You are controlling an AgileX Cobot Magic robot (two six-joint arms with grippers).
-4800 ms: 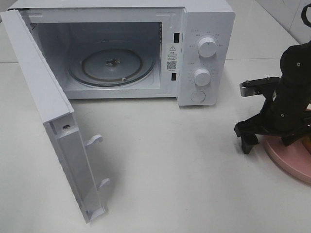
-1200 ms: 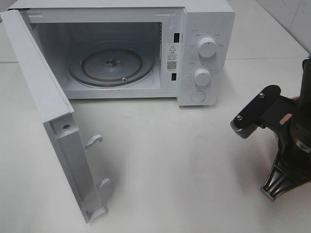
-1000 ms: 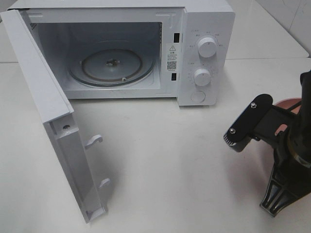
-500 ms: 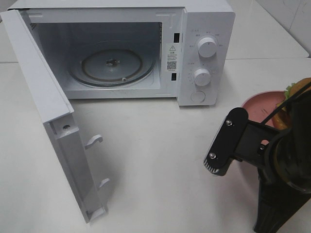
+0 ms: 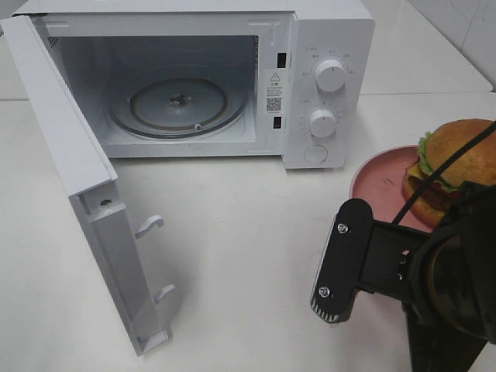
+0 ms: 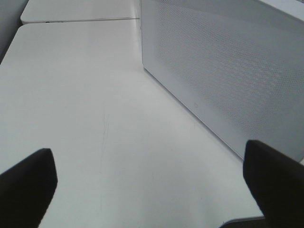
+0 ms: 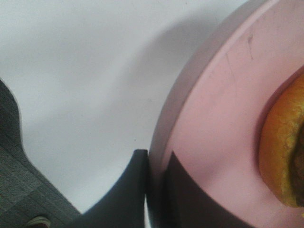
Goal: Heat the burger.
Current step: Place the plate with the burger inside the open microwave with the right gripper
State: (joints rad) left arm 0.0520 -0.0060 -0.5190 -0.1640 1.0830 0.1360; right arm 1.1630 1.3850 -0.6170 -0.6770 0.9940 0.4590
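The burger (image 5: 457, 163), with its golden-brown bun, green lettuce and yellow cheese, sits on a round pink plate (image 5: 380, 177) at the right of the exterior high view. In the right wrist view my right gripper (image 7: 154, 178) is shut on the rim of the pink plate (image 7: 213, 123), one finger above it and one below, and the edge of the burger's bun (image 7: 282, 156) shows beside it. The right arm (image 5: 434, 279) looms large in front of the plate. My left gripper (image 6: 152, 190) is open with nothing between its fingers, beside the microwave's open door (image 6: 223, 71).
The white microwave (image 5: 329, 85) stands at the back with its door (image 5: 85, 194) swung wide to the left. Its glass turntable (image 5: 178, 105) is bare. White tabletop (image 5: 248, 232) lies between the microwave and the plate.
The right arm has risen and come closer to the camera with the pink plate in its grip. Plate and burger have moved left into view. The left gripper has stayed open.
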